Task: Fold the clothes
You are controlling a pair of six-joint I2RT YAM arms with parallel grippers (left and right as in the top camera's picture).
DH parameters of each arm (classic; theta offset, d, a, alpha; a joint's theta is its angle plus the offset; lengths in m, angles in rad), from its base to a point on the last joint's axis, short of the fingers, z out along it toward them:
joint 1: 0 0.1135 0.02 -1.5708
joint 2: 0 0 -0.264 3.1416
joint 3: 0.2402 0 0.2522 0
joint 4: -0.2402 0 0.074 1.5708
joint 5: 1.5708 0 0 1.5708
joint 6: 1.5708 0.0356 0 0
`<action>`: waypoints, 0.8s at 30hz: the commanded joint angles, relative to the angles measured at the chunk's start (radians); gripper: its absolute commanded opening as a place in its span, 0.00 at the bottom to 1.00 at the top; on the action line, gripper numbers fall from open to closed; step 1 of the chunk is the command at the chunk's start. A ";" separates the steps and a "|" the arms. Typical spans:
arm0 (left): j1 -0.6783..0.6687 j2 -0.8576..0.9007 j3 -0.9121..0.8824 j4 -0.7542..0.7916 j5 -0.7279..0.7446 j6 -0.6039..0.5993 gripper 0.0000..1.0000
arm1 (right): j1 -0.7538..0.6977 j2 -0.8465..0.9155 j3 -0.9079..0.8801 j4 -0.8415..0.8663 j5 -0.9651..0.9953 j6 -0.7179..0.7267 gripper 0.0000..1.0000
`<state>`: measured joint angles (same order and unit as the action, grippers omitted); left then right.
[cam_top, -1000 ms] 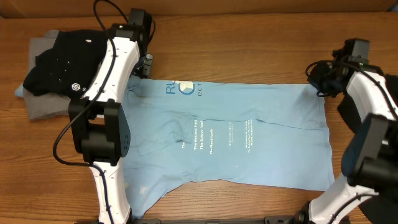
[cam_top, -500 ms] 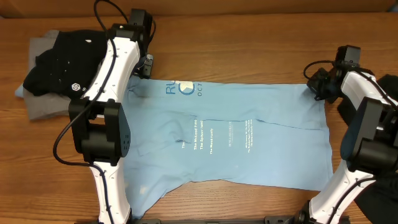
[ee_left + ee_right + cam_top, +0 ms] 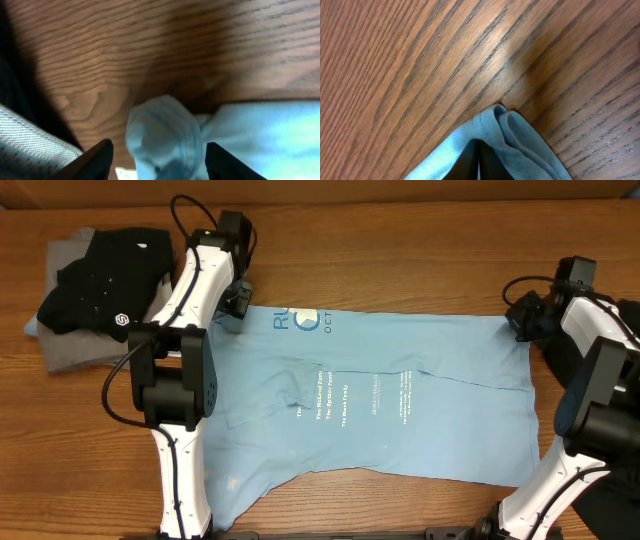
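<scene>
A light sky-blue T-shirt [image 3: 400, 400] with white print lies spread flat across the table. My left gripper [image 3: 236, 302] is at its far left corner. In the left wrist view its fingers [image 3: 97, 160] stand wide apart, with a raised bunch of blue cloth [image 3: 160, 130] between them. My right gripper [image 3: 520, 318] is at the shirt's far right corner. In the right wrist view it [image 3: 479, 160] is shut, with the blue hem [image 3: 520, 140] wrapped round the fingertips. A black T-shirt [image 3: 105, 280] with a small white logo lies on a grey one [image 3: 70, 350] at the far left.
The pile of black and grey shirts sits just left of my left arm. Bare wood table [image 3: 400, 250] runs behind the blue shirt. The arm bases stand at the near edge on both sides.
The blue shirt has shifted to the right. Both grippers have moved a little to the right with its far corners.
</scene>
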<state>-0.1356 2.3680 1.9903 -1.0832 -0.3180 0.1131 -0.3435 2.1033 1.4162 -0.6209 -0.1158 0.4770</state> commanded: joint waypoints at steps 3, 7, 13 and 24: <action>-0.008 0.011 0.014 0.035 -0.022 0.022 0.55 | -0.023 0.076 -0.032 -0.027 0.092 -0.013 0.07; -0.009 0.018 0.014 0.038 -0.031 0.021 0.31 | -0.023 0.076 -0.032 -0.031 0.092 -0.013 0.08; -0.006 0.018 0.016 0.043 -0.079 -0.058 0.08 | -0.023 0.076 -0.032 -0.035 0.092 -0.013 0.10; 0.019 0.018 0.077 0.013 -0.067 -0.200 0.04 | -0.023 0.076 -0.032 -0.046 0.092 -0.029 0.12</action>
<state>-0.1345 2.3749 2.0109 -1.0676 -0.3786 -0.0113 -0.3439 2.1040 1.4212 -0.6308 -0.1188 0.4690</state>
